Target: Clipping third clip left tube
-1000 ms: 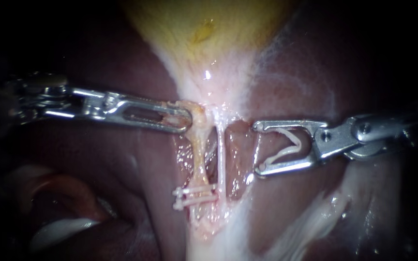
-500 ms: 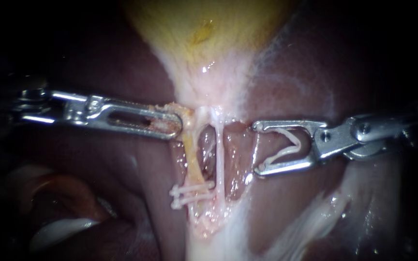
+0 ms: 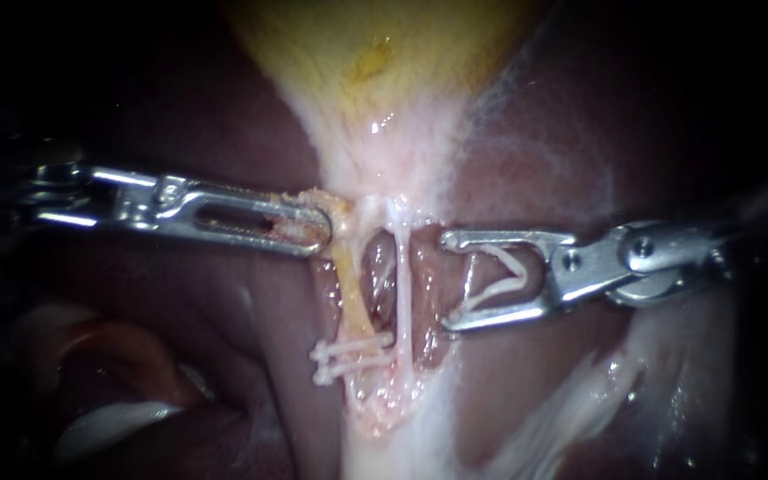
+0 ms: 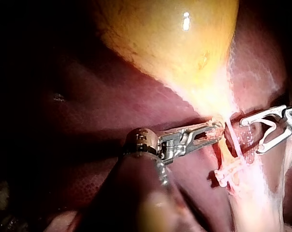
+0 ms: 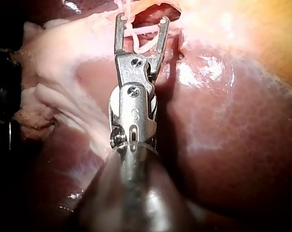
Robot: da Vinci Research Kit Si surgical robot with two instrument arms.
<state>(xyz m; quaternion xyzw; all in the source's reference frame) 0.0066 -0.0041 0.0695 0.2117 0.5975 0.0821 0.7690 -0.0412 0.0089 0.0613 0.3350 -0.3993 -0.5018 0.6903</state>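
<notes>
The yellowish left tube (image 3: 349, 289) runs down from the gallbladder's neck to two white clips (image 3: 353, 353) set across its lower part. My left instrument (image 3: 315, 228) is shut on tissue at the tube's upper end and holds it to the left; it also shows in the left wrist view (image 4: 214, 131). The thin white right tube (image 3: 402, 293) hangs just beside it. My right instrument (image 3: 448, 280) stands open right of both tubes, apart from them, with a white open clip (image 3: 500, 276) between its jaws. The right wrist view shows those jaws (image 5: 141, 20) and the clip (image 5: 138, 41).
The yellow gallbladder (image 3: 375, 53) fills the top middle. Dark red liver (image 3: 224, 302) lies on both sides. Pale fatty tissue (image 3: 562, 418) runs under my right instrument. A window of raw tissue (image 3: 380, 271) opens between the two tubes.
My left instrument drew to the left with its tissue, pulling the left tube away from the right tube. My right instrument, clip between its open jaws, then moved left toward the tubes.
</notes>
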